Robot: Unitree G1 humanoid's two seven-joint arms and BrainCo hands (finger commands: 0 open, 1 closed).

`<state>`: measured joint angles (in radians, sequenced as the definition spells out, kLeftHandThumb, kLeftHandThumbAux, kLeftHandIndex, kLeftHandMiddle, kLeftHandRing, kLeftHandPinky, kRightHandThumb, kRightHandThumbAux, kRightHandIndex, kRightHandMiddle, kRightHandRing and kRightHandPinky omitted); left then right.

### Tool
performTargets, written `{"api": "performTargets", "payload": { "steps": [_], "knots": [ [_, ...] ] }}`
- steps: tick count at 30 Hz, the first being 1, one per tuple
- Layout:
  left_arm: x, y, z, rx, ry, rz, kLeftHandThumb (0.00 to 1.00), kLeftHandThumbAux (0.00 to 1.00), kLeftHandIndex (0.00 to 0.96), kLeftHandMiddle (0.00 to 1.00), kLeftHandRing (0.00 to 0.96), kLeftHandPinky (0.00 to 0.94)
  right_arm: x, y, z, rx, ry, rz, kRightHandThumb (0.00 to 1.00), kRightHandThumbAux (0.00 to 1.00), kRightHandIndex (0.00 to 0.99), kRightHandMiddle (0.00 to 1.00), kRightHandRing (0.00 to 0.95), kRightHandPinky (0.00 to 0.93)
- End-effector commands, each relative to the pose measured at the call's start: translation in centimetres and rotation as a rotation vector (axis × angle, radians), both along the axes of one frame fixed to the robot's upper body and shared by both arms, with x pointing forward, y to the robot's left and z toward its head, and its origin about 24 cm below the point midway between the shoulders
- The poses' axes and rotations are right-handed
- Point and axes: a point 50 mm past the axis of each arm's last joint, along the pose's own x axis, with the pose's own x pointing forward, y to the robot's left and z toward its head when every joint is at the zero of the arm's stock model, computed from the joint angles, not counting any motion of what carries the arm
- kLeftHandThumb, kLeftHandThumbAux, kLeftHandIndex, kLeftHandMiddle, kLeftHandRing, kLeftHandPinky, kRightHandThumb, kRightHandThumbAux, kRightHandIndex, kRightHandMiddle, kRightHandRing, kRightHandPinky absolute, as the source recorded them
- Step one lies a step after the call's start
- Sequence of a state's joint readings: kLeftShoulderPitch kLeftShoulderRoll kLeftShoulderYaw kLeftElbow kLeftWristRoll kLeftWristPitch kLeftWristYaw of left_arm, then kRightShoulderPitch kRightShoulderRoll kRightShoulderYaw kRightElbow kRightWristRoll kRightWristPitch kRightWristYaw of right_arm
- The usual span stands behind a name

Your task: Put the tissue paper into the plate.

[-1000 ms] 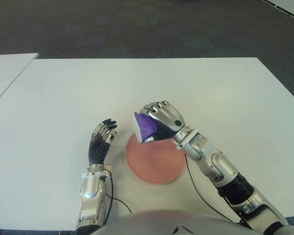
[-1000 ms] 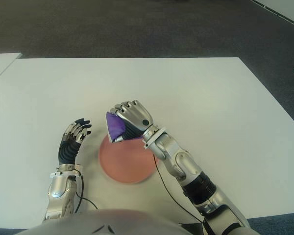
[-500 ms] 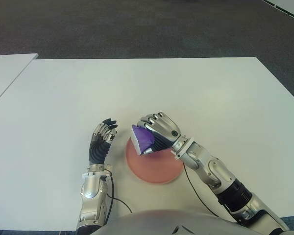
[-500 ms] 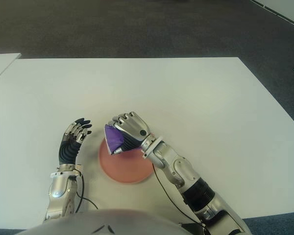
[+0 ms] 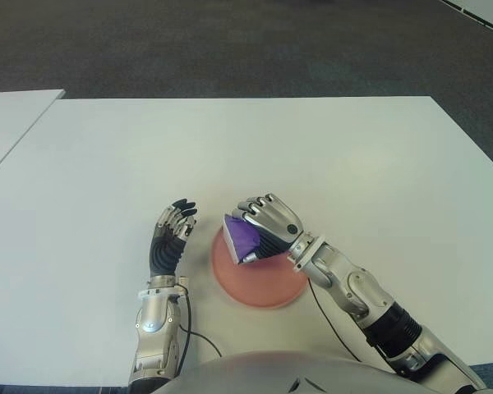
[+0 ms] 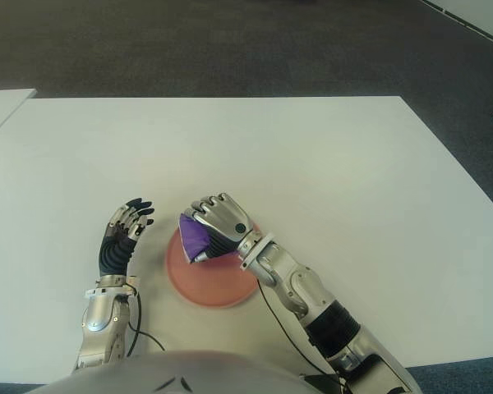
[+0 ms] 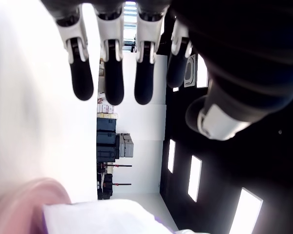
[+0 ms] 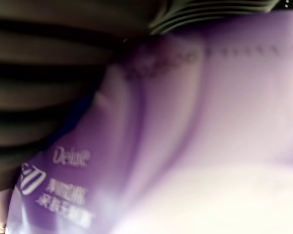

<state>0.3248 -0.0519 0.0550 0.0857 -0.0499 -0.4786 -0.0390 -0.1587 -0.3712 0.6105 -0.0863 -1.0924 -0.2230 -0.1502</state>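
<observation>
- The right hand is curled tight around the tissue pack, a purple-wrapped packet; the right wrist view shows only purple wrapper pressed close against the dark fingers.
- The pack sits in the grip over the plate, at the plate's far-left part, toward the left hand. I cannot tell whether the pack's lower edge touches the plate or hangs just above it.
- So the pack lies directly under the palm and above the pink plate; the move that counts is straight down and then letting go, with little sideways shift needed, by my judgement.
- The pack is tilted in the hand, one white end facing the robot's left and down; its long axis is hard to read because the fingers cover most of it.
- The left hand shows just left of the plate on the white surface, fingers relaxed and holding nothing; the right is the hand at work.
- Risk, as I judge it: released this near the rim, the tilted pack may tip off onto the surface.
</observation>
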Motion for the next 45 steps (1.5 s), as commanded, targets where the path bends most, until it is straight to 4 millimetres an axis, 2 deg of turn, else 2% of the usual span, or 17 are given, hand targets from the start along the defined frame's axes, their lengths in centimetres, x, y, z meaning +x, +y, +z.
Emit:
{"api": "performTargets", "payload": {
  "steps": [1,2,3,4,5,8,12,14,21,28,45],
  "knots": [
    [0.00,-0.16,-0.25,-0.003,0.013,0.000,0.248,0.608,0.240,0.285,0.297,0.329,-0.22,-0.09,-0.14,0.044,0.004,-0.016,0.955,0.650,0.410,0.545,0.526,0.673],
    [0.01,-0.15,-0.24,-0.003,0.012,0.000,0.249,0.611,0.241,0.285,0.296,0.329,-0.22,-0.08,-0.13,0.051,0.006,-0.018,0.861,0.671,0.414,0.520,0.502,0.582],
    [0.01,-0.16,-0.23,-0.004,0.009,0.000,0.249,0.612,0.241,0.285,0.296,0.328,-0.21,-0.08,-0.12,0.052,0.010,-0.017,0.828,0.679,0.415,0.511,0.493,0.549],
    [0.02,-0.14,-0.23,-0.004,0.008,-0.001,0.249,0.614,0.241,0.285,0.295,0.326,-0.21,-0.07,-0.13,0.053,0.013,-0.016,0.675,0.618,0.354,0.433,0.417,0.447],
    [0.02,-0.14,-0.23,-0.004,0.006,-0.001,0.248,0.616,0.241,0.285,0.294,0.325,-0.19,-0.07,-0.13,0.048,0.015,-0.013,0.575,0.579,0.314,0.382,0.368,0.382],
    [0.03,-0.13,-0.23,-0.003,0.005,-0.002,0.243,0.613,0.238,0.280,0.290,0.315,-0.17,-0.09,-0.14,0.037,0.016,-0.005,0.348,0.537,0.174,0.233,0.215,0.215],
    [0.03,-0.13,-0.26,0.006,0.007,0.002,0.235,0.612,0.233,0.271,0.280,0.306,-0.23,-0.22,-0.21,0.005,0.010,0.004,0.159,0.522,0.069,0.108,0.076,0.060],
    [0.05,-0.11,-0.30,0.016,0.008,0.006,0.231,0.612,0.231,0.268,0.276,0.303,-0.27,-0.30,-0.30,-0.021,0.011,0.007,0.102,0.518,0.040,0.078,0.042,0.030],
    [0.07,-0.09,-0.32,0.042,0.011,0.013,0.212,0.622,0.225,0.256,0.262,0.289,-0.34,-0.42,-0.39,-0.036,0.008,0.006,0.009,0.478,0.002,0.021,0.002,0.001],
    [0.10,-0.09,-0.35,0.047,0.015,0.016,0.204,0.639,0.224,0.254,0.256,0.285,-0.34,-0.43,-0.52,-0.014,0.034,0.013,0.000,0.437,0.000,0.002,0.000,0.000],
    [0.41,-0.16,-0.43,0.047,0.020,0.014,0.209,0.609,0.216,0.243,0.253,0.288,-0.45,-0.64,-0.81,-0.053,0.072,0.008,0.005,0.348,0.000,0.000,0.000,0.000]
  ]
}}
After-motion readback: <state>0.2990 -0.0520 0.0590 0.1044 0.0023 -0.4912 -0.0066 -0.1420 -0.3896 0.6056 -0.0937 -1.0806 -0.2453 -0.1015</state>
